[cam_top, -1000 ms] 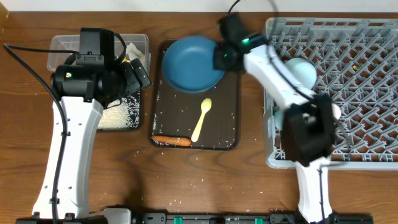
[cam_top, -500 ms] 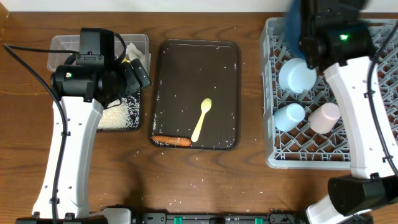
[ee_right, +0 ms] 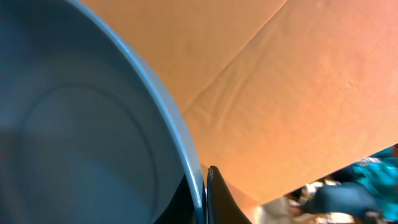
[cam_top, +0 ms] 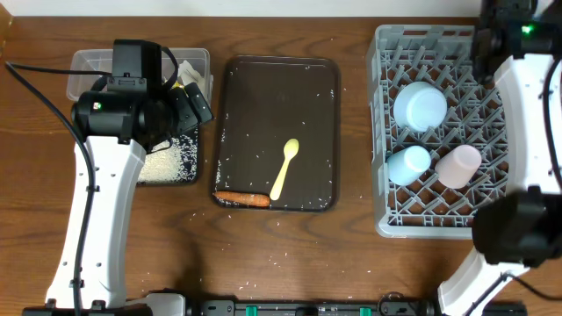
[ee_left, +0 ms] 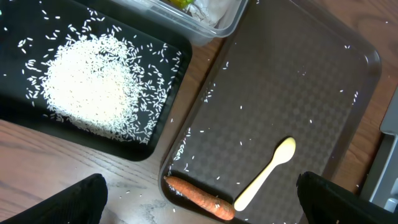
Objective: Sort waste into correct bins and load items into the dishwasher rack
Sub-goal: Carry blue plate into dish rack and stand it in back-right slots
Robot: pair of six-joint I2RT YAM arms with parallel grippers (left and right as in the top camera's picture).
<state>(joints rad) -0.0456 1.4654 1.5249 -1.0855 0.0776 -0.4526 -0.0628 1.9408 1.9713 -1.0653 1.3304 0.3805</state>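
My right gripper [ee_right: 205, 186] is shut on the rim of the dark blue plate [ee_right: 81, 143]. In the overhead view only its arm [cam_top: 518, 53] shows, at the rack's far right corner, and the plate is out of view there. The grey rack [cam_top: 439, 226] holds a white bowl [cam_top: 420, 105], a light blue cup [cam_top: 408, 163] and a pink cup [cam_top: 459, 165]. My left gripper [ee_left: 199, 190] is open and empty, high above the black tray by the clear box. Rice [ee_left: 93, 81] lies in the black tray [ee_left: 155, 148]. The clear box [cam_top: 88, 63] holds paper and wrapper.
The brown serving tray [cam_top: 277, 96] sits mid-table with the spoon [cam_top: 285, 167], the carrot stick [cam_top: 243, 199] and scattered rice grains. A few grains lie on the wooden table in front of it. The left arm [cam_top: 105, 114] hangs over the bins.
The right arm has lifted the plate off the brown tray and carried it right and back, past the rack's far corner. The left arm has not moved.
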